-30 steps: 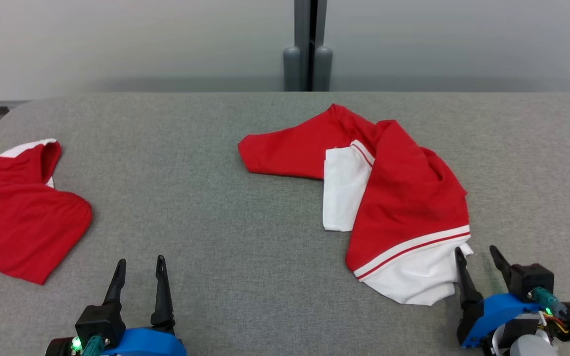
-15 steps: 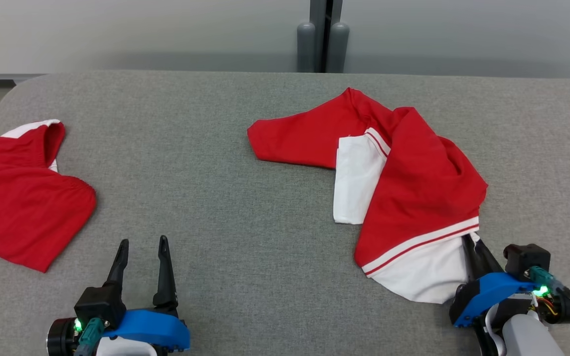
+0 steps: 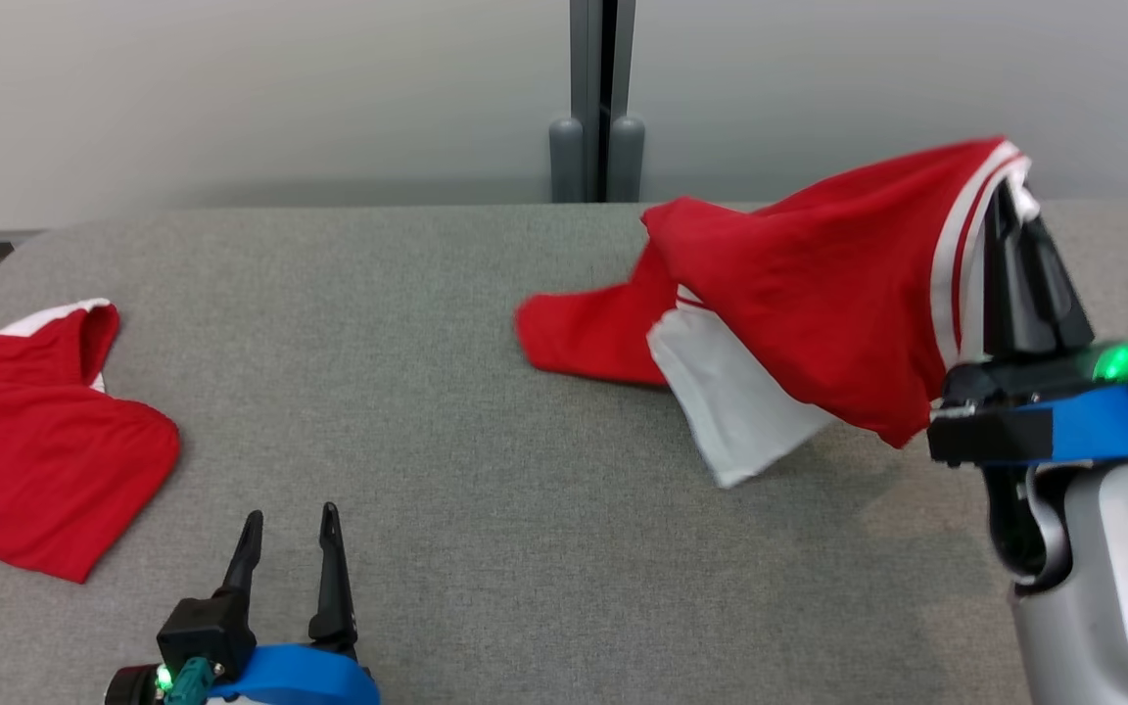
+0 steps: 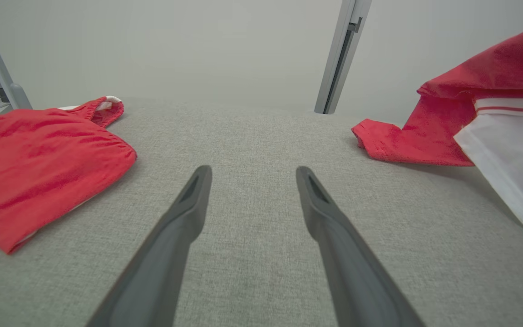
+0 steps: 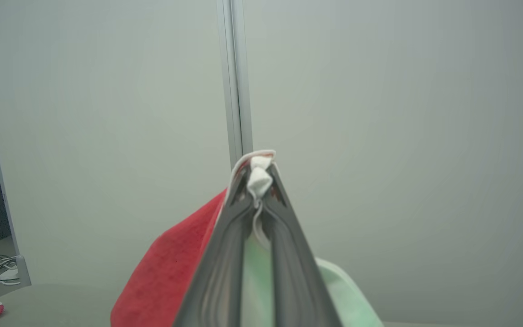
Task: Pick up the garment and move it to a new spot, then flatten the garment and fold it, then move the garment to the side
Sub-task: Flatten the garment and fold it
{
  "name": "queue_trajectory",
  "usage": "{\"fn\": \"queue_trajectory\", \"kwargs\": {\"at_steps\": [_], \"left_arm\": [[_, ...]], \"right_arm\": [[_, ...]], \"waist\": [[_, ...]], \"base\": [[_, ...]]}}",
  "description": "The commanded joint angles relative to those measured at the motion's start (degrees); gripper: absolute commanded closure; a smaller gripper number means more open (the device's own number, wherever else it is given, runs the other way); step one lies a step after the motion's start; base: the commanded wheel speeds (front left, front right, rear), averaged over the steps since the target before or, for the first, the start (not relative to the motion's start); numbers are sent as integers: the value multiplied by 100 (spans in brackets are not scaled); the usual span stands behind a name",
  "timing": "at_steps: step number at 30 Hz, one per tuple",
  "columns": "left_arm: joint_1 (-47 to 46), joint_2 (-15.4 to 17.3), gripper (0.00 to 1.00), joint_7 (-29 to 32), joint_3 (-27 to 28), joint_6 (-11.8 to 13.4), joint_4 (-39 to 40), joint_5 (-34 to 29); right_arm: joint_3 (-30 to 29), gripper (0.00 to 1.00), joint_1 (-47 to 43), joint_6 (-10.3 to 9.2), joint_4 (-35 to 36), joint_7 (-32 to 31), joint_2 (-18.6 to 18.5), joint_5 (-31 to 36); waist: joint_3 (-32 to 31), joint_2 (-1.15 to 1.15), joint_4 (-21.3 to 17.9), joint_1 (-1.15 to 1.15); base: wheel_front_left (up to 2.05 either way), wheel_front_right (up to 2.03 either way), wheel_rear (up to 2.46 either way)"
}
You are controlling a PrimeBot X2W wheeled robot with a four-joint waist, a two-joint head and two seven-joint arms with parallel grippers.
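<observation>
The red and white garment (image 3: 819,284) hangs from my right gripper (image 3: 1014,201), which is shut on its white striped hem and raised above the grey table (image 3: 486,392) at the right. Its far red end (image 3: 574,333) still rests on the table, and a white panel (image 3: 740,411) dangles below. In the right wrist view the two fingers pinch white cloth at my right gripper (image 5: 258,179), with the garment (image 5: 170,272) draping down to the left. My left gripper (image 3: 290,524) stands open and holds nothing near the front left edge; my left gripper (image 4: 250,172) has only table between its fingers, and the garment (image 4: 470,113) is at the right.
A second red garment (image 3: 35,431) with a white edge lies at the table's left side, also seen as the red garment (image 4: 39,159) in the left wrist view. A grey post (image 3: 598,98) stands against the pale wall behind the table.
My right gripper closed on the garment's white hem and lifted it up and away from the table, so most of the cloth now hangs in the air. The left gripper stayed put.
</observation>
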State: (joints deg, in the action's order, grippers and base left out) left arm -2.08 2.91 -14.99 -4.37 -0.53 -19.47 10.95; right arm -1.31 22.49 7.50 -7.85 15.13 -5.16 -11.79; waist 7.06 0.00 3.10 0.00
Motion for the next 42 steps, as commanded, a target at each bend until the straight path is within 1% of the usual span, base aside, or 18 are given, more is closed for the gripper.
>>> {"fn": "queue_trajectory", "kwargs": {"at_steps": [1, 5, 8, 14, 16, 18, 21, 23, 27, 28, 30, 31, 32, 33, 35, 37, 39, 42], "left_arm": [[42, -1, 0, -29, -27, -15, -10, 33], [155, -1, 0, -29, -120, -13, -54, 87], [240, 0, 0, -29, -185, -4, -63, 113], [343, -1, 0, -29, -268, -7, -90, 156], [346, 0, 0, -29, -311, 0, -101, 173], [340, -1, 0, -29, -361, -3, -113, 195], [357, -1, 0, -29, -417, 24, -96, 221], [384, 0, 0, -29, -420, 43, -77, 224], [412, -1, 0, -29, -391, 59, -56, 219], [401, -3, 0, -29, -386, 60, -51, 228], [342, 0, 0, -29, -378, 58, -50, 248], [300, -2, 0, -29, -385, 51, -43, 244], [258, -2, 0, -29, -400, 40, -42, 238], [231, -1, 0, -29, -411, 28, -52, 216], [172, 0, 0, -29, -418, 21, -66, 211], [108, -2, 0, -29, -438, 10, -73, 203], [68, 1, 0, -29, -426, 27, -69, 192], [37, -1, 0, -29, -417, 14, -68, 167]], "right_arm": [[84, 100, 167, -1, 115, 3, -118, -23], [483, 100, 571, -2, 354, 3, -338, -51], [820, 100, 905, -1, 374, 3, -367, -134], [1849, 100, 1666, -1, 218, -20, -71, -547], [2086, 100, 1876, -2, 178, -28, 33, -756], [2175, 100, 1983, -2, 136, -25, 101, -941], [2022, 100, 1982, -2, 47, -17, 153, -1029], [1738, 100, 1825, -2, -113, -11, 110, -1004], [1119, 100, 1454, -2, -666, -40, -346, -752], [907, 100, 1350, -2, -877, -46, -440, -749], [604, 100, 1151, -1, -1412, -77, -737, -472], [377, 89, 1067, -3, -1743, -119, -806, -429], [181, 20, 999, -1, -2053, -129, -922, -241], [6, 0, 980, -1, -2310, -113, -1001, -83], [-525, 0, 893, -1, -2824, -80, -1074, 159], [-966, 0, 854, -1, -3147, -39, -1010, 335], [-1183, 0, 833, -1, -3286, -17, -943, 569], [-1230, 0, 852, -1, -3354, 8, -800, 703]], "waist": [[-115, 0, -45, 0], [-295, 0, 3, 0], [-389, 0, 85, 0], [-436, 0, 318, 0], [-428, 0, 425, 0], [-420, 0, 534, 0], [-390, 0, 680, 0], [-361, 0, 747, 0], [-281, 0, 830, 0], [-240, 0, 835, 0], [-155, 0, 836, 0], [-97, 0, 832, 0], [-60, 0, 831, 0], [-18, 0, 821, 0], [48, 0, 801, 0], [95, 0, 777, 0], [134, 0, 735, 0], [169, 0, 670, 0]], "base": [[0, 0, 0], [0, 0, 0], [0, 0, 0], [0, 0, 0], [0, 0, 0], [0, 0, 0], [0, 0, 0], [0, 0, 0], [0, 0, 0], [0, 0, 0], [0, 0, 0], [0, 0, 0], [0, 0, 0], [0, 0, 0], [0, 0, 0], [0, 0, 0], [0, 0, 0], [0, 0, 0]]}}
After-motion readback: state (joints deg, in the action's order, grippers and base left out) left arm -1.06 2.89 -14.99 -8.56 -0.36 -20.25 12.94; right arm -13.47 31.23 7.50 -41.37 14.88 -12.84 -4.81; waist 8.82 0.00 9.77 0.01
